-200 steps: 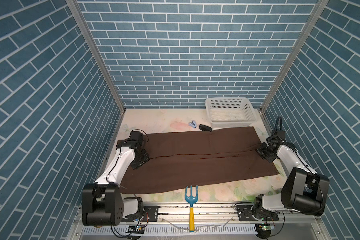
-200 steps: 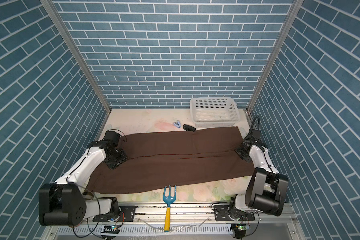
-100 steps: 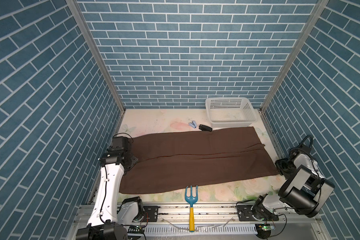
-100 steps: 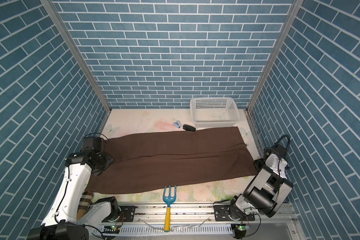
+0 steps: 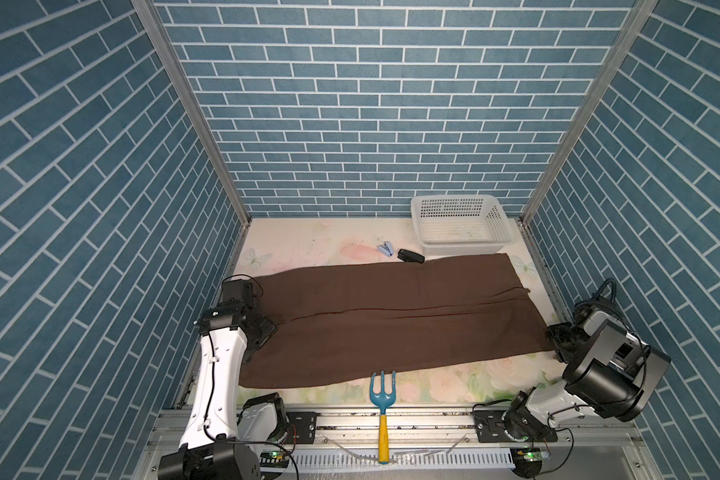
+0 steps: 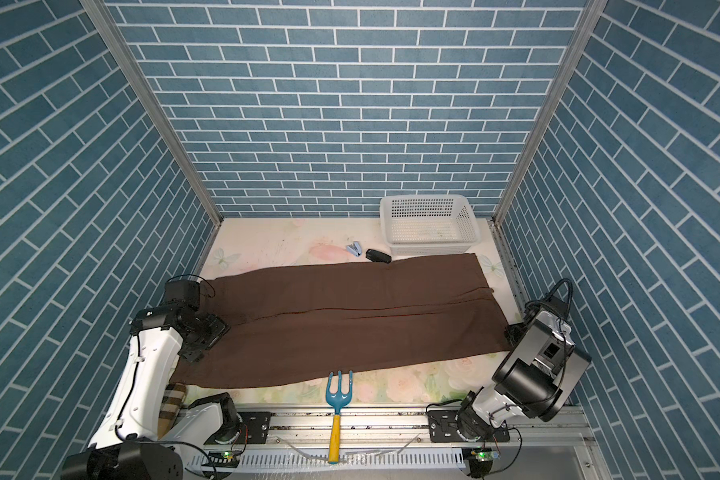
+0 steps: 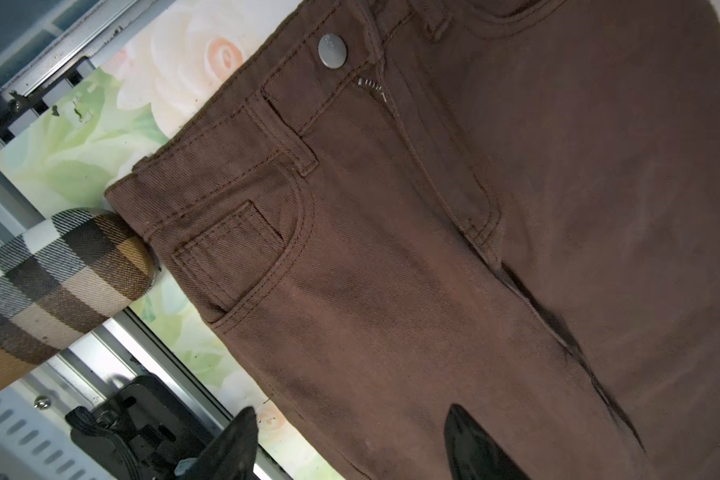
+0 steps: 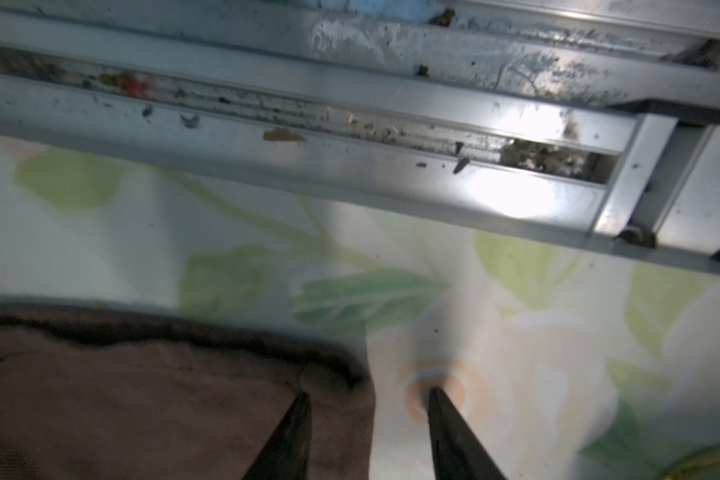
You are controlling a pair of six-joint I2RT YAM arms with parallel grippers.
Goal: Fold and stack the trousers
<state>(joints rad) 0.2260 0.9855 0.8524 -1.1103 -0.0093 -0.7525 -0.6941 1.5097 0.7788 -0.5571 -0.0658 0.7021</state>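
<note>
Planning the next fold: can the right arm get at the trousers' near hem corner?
Probably yes: the right tool is open at that corner of the trousers, one fingertip over fabric, one over bare table cover, nothing between.

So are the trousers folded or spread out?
Spread out. The trousers lie flat, both legs side by side at full length; no fold shows.

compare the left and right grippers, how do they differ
The left gripper is at the waist end of the trousers, by the pocket; the right gripper is at a hem corner. The left gripper's jaws stand wider apart than the right gripper's. Shared: both are open, grip nothing, and straddle the cloth's edge, one tip over fabric, one off it.
</note>
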